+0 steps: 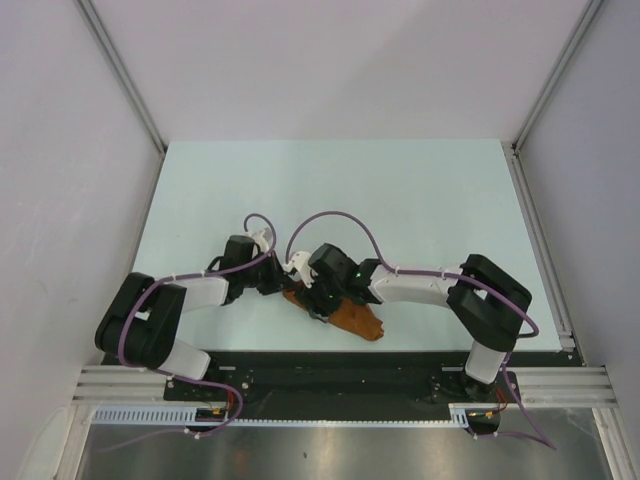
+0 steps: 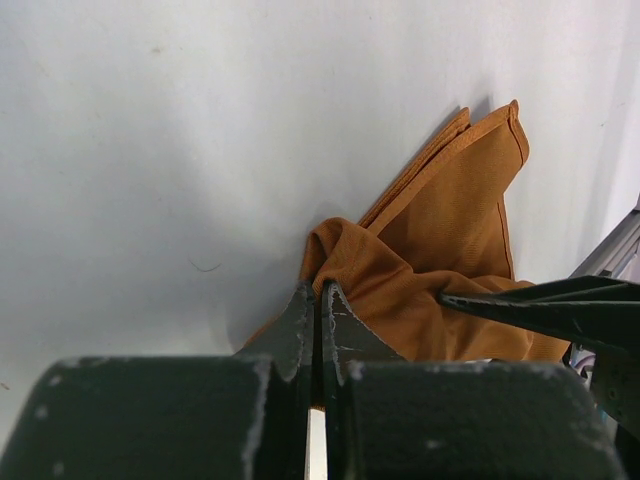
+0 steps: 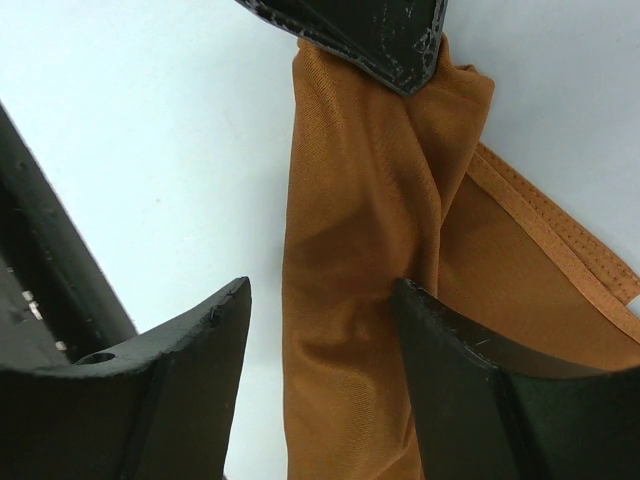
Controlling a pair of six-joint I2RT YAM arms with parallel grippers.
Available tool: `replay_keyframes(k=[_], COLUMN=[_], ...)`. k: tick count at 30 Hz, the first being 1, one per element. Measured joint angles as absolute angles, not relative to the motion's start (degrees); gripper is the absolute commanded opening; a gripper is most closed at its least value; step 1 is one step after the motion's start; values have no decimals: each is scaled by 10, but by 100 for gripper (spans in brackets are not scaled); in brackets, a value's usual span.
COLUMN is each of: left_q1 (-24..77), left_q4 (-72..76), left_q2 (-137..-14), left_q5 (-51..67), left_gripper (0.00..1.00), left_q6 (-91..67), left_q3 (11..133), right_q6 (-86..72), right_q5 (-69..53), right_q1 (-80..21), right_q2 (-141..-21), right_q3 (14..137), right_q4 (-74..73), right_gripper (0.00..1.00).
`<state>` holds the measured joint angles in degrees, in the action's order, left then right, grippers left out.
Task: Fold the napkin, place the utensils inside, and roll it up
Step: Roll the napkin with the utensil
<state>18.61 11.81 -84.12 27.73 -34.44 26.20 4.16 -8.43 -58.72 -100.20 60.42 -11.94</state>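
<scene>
At the near middle of the pale, flat worktop (image 1: 330, 190), just ahead of my two arm bases, lies the rust-brown soft cloth napkin (image 1: 355, 318). It is gathered into a loose bunch rather than spread flat. Both my arms bend inward and meet over its left end.

Top view: my left tool (image 1: 290, 287) and my right tool (image 1: 322, 306) stand close together. Most of the napkin shows to the right of them, near the worktop's front edge.

Left wrist view: my left tool (image 2: 318, 290) has its two dark fingers pressed together, and the tips pinch a raised fold of the napkin (image 2: 450, 200). The cloth climbs in wrinkles to the tips. Beyond them a flatter, hemmed layer lies on the worktop, its stitched corner pointing away. One dark finger (image 2: 540, 305) of my right tool enters from the right, above the cloth.

Right wrist view: my right tool (image 3: 320, 300) stands spread wide and grips nothing. Between its fingers a long ridge of the napkin (image 3: 350, 250) runs away from the camera, up to the closed tip of the left tool (image 3: 390, 50). One finger (image 3: 200, 340) is over bare worktop beside the ridge. The other finger (image 3: 480, 370) is over the cloth at the ridge's flank. I cannot tell whether either one touches the fabric. To the right of the ridge a hemmed edge of the napkin lies flat.
</scene>
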Motion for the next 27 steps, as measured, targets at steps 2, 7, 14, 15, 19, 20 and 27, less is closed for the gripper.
replay_keyframes(k=[2,7,14,15,19,20,27], left_q1=[186,186,179,175,146,138,108], left_q4=[114,106,94,91,84,82,77], left_q2=[-841,-841,-837,-834,-812,-804,-734], left_q5=[277,277,280,281,279,276,243], left_gripper=[0,0,29,42,73,76,81], left_q6=[-344,-342,-340,-340,-340,-340,-345], left_q3=[265,272,284,285,288,288,270], right_q6=[44,48,41,36,17,14,-18], right_q5=[-79,-50,24,30,41,40,-100], right_q1=[-588,-593,-611,-614,-617,-615,-564], right_q2=[-1008,-1019,-1037,-1037,-1039,-1039,-1038], right_q3=[604,604,610,611,614,614,616], right_q4=[-117,-110,-111,-114,-121,-122,-124], right_gripper=[65,65,53,47,29,26,19])
